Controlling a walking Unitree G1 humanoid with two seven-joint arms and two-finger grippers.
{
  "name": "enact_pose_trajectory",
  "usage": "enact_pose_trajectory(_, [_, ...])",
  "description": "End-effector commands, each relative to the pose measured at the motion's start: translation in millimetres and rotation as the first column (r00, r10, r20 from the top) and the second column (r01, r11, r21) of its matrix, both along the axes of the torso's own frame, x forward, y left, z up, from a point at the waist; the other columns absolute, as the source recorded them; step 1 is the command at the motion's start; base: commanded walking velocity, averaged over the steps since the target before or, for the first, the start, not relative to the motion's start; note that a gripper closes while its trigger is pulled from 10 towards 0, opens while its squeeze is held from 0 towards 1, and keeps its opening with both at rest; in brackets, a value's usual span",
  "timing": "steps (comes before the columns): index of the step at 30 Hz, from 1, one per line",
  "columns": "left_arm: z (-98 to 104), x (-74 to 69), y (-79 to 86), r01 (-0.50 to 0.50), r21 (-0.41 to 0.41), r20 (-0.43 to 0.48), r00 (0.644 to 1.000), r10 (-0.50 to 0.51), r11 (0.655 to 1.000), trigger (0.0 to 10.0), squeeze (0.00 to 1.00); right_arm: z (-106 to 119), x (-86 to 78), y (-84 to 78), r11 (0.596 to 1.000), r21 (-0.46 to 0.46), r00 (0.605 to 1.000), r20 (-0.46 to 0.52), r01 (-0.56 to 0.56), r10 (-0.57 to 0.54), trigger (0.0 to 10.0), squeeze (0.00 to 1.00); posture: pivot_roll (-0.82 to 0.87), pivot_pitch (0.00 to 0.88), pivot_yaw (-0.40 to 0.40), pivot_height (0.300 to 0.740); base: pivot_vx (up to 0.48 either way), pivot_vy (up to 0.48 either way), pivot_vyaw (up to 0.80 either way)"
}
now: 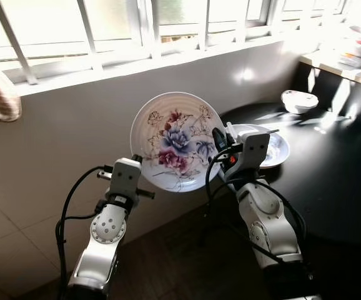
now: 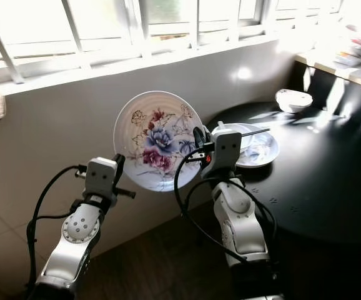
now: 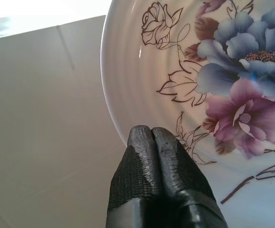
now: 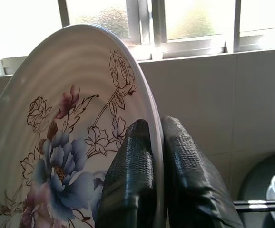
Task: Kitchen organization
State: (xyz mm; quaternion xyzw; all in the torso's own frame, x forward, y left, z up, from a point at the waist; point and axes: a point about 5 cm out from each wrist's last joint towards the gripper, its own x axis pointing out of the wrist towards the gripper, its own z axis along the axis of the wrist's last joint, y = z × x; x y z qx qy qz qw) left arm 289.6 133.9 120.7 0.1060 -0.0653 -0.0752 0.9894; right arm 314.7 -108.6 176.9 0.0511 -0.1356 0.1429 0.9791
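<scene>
- The floral plate is hanging upright in the air in front of the tiled wall, beside the black tabletop.
- The right pincer is clamping the plate's rim, one finger on each face.
- The left pincer is sitting with its fingers pressed together, seemingly empty, at the opposite rim.
- Judgement: the plate is stiff, glazed, slippery, breakable and fairly heavy; a rim pinch is risking a swing, so supporting it opposite would be safer.
- No brand or writing is showing; only painted flowers.

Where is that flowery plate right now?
The white floral plate is held upright before the window wall, between the left gripper and right gripper, left of the black table.
</scene>
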Motion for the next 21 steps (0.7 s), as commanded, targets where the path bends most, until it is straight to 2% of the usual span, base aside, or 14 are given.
enact_pose_trajectory(1, [2.9,0.0,-1.1,0.005,0.011,0.016,1.0,-0.005,1.0,10.0,0.0,7.0,-0.1,0.5,1.0,0.008,0.999,0.037,0.0,0.0,0.0,0.0,0.12,0.0,0.012,0.74,0.0,0.0,0.8])
enact_pose_trajectory(11, [6.2,0.4,-1.3,0.012,0.021,0.034,0.999,-0.012,1.0,10.0,0.0,5.2,-0.4,0.7,1.0,-0.001,0.999,0.038,0.005,-0.005,0.0,0.0,0.12,0.0,0.017,0.74,0.0,0.0,0.8])
enact_pose_trajectory(15, [9.6,3.0,1.5,-0.007,0.021,0.052,0.999,0.006,1.0,10.0,0.0,16.2,0.0,-5.1,0.998,0.01,0.993,0.103,0.064,-0.065,0.0,0.0,0.12,0.0,0.017,0.74,0.0,0.0,0.8])
enact_pose_trajectory(21, [14.9,5.7,6.4,-0.036,0.015,0.081,0.996,0.035,0.999,10.0,0.0,20.5,2.3,-7.1,0.996,0.007,0.989,0.121,0.086,-0.086,0.0,0.0,0.12,0.0,0.016,0.74,0.0,0.0,0.8])
